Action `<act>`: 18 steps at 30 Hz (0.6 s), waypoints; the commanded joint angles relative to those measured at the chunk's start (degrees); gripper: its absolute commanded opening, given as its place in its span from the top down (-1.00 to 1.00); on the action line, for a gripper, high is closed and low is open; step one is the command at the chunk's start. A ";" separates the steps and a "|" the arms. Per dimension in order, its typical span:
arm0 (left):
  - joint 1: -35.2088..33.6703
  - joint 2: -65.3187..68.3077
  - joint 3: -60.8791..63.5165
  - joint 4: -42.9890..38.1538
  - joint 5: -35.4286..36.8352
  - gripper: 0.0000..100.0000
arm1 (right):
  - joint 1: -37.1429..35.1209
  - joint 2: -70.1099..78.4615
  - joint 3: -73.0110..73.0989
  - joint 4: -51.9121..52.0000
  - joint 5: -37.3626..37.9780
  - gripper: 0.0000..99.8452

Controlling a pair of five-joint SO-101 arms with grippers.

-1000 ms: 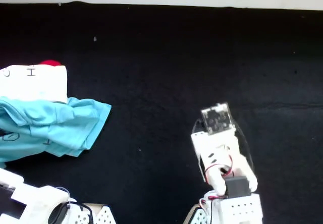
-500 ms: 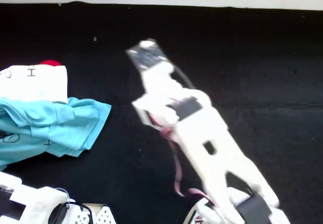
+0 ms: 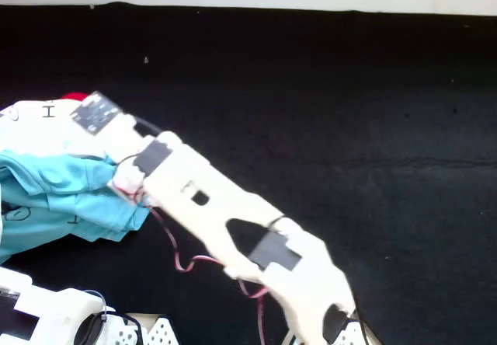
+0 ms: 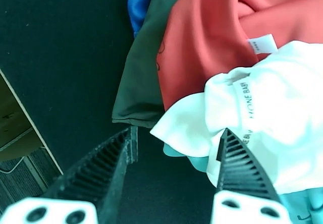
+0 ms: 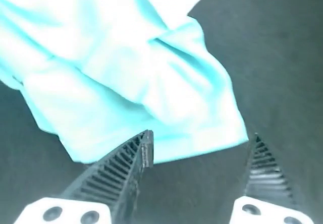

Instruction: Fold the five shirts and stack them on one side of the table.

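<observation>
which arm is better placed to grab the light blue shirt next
Right. The right gripper is open above the light blue shirt, whose edge lies between its jaws. The left gripper, also open, hangs over the white shirt and the red shirt instead.

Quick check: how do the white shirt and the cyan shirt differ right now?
The white shirt has a fairly straight, squared outline; the cyan shirt is bunched, with loose folds. The white shirt lies farther from the arm bases and the cyan shirt nearer. The right gripper, open, hangs over the cyan shirt's edge, not over the white shirt. Both lie at the same side of the table, touching.
</observation>
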 commanded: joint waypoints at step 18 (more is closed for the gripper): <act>-0.22 -0.48 -2.33 0.35 0.35 0.49 | 10.77 25.80 -41.54 18.42 -0.18 0.99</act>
